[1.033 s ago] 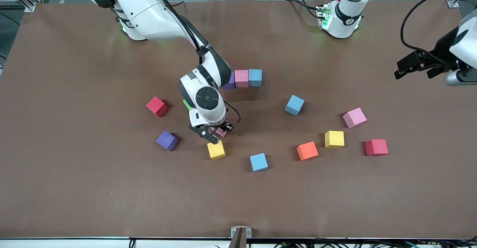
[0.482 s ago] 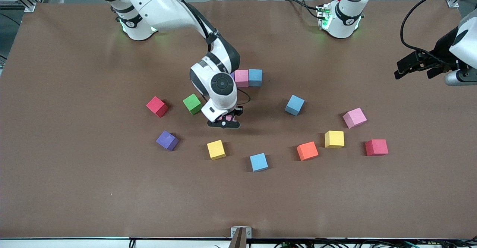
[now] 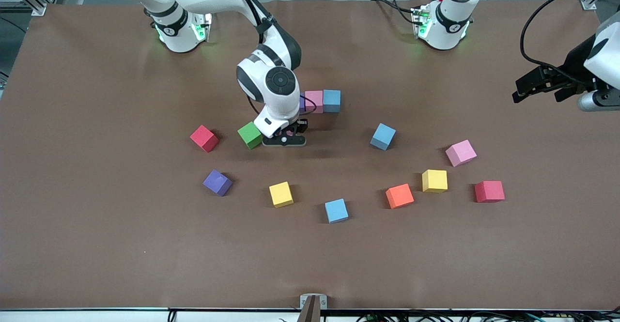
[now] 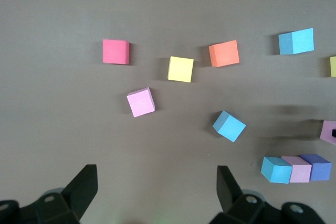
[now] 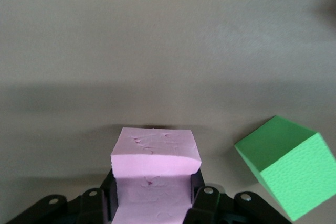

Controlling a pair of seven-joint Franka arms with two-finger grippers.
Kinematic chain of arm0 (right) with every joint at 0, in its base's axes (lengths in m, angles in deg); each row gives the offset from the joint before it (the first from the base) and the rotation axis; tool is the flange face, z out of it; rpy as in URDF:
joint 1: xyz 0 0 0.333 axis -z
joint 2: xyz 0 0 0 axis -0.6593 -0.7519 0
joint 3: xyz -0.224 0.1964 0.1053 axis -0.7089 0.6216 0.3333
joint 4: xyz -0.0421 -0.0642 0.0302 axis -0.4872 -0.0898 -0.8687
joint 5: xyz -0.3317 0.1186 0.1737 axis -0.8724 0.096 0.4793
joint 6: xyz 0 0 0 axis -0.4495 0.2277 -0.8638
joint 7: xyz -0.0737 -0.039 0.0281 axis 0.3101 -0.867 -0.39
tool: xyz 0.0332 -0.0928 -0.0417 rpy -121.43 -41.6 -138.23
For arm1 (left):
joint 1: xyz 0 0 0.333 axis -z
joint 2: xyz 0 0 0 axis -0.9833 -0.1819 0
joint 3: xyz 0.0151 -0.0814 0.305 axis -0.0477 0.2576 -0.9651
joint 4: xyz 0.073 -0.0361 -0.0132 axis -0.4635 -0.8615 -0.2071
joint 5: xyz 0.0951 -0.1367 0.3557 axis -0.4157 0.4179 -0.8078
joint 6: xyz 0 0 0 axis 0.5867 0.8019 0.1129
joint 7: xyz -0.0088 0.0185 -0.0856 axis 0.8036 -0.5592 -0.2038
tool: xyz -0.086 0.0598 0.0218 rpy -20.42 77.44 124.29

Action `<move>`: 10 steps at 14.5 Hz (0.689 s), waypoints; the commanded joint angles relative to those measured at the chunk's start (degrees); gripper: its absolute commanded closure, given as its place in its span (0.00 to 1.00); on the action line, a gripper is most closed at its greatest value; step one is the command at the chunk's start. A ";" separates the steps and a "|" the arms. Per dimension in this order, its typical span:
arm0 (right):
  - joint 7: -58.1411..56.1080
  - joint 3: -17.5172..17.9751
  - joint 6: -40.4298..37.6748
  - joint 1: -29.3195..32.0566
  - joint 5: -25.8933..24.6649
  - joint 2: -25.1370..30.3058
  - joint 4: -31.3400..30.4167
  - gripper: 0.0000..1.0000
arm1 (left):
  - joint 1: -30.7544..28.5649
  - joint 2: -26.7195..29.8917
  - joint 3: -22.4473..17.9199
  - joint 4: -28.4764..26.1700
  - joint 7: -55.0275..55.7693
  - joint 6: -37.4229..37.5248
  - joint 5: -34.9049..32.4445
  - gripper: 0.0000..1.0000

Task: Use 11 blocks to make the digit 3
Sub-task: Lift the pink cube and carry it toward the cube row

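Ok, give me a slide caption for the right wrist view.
Right gripper shut on a pink block above the table, green block beside it.

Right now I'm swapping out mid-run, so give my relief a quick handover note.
Right gripper: shut on a pink block, above the table beside the green block.
Left gripper: open, waiting at its arm's end of the table.
Done: one bar of three, purple-pink-blue row.
Left: place the held pink block, then seven loose ones. Leave the two red cubes.
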 commanded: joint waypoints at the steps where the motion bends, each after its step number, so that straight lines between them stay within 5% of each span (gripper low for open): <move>1: -0.40 -0.04 4.61 -0.85 -0.92 2.00 -5.27 0.97 | -0.11 0.19 0.23 -0.04 0.35 -0.41 0.53 0.00; 10: 0.21 0.05 7.27 -3.93 -0.92 0.85 -6.42 0.97 | -0.20 0.19 0.23 -0.04 0.35 -0.41 0.53 0.00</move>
